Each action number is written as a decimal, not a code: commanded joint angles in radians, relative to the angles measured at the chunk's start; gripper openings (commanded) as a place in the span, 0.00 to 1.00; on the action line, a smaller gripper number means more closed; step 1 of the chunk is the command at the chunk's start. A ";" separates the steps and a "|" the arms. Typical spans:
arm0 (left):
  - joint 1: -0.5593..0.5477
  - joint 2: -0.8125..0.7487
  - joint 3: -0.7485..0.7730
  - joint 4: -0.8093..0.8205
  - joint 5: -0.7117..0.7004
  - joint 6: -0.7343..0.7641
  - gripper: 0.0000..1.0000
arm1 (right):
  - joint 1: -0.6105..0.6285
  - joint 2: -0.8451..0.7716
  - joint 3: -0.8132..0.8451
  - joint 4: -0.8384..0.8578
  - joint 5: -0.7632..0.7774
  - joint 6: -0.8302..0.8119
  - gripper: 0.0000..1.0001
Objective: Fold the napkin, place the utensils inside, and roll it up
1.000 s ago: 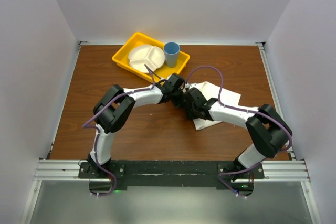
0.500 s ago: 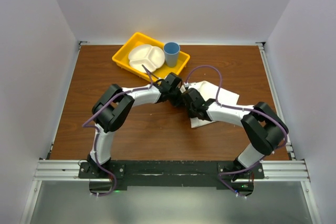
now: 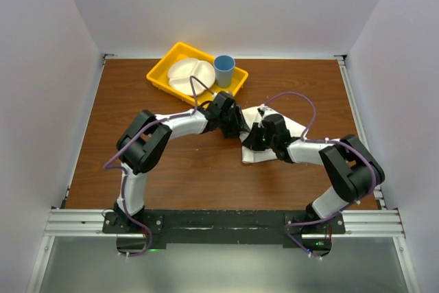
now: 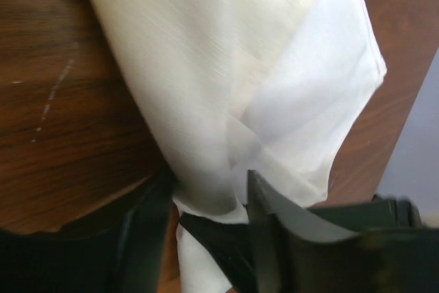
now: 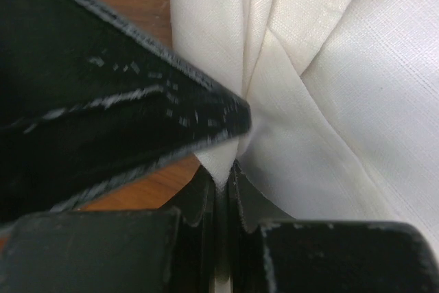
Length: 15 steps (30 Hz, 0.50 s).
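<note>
Mid-fold, the right jaws were clamped on a napkin (image 5: 309, 87) pleat, the left jaws parted about its edge; next, seemingly, drawing the fold over flat.

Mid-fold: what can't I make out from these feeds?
Dark-handled silver table knife: in no view; overhead, the right arm covers part of the white cloth napkin.
Left gripper: left wrist view blurred; cloth between its fingers, gripped or loose unclear.
Napkin's full outline: both wrist views crop it.

No legible text, label, brand, number or sign anywhere in these views.
</note>
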 commanded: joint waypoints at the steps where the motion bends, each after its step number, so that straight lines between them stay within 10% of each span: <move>1: -0.013 -0.117 -0.018 0.076 0.118 0.165 0.74 | -0.046 0.102 -0.116 0.066 -0.293 0.058 0.00; 6: -0.008 -0.213 -0.078 0.090 0.147 0.264 0.90 | -0.106 0.157 -0.175 0.183 -0.442 0.107 0.00; 15: 0.068 -0.325 -0.247 0.122 0.290 0.241 0.62 | -0.168 0.157 -0.214 0.222 -0.491 0.147 0.00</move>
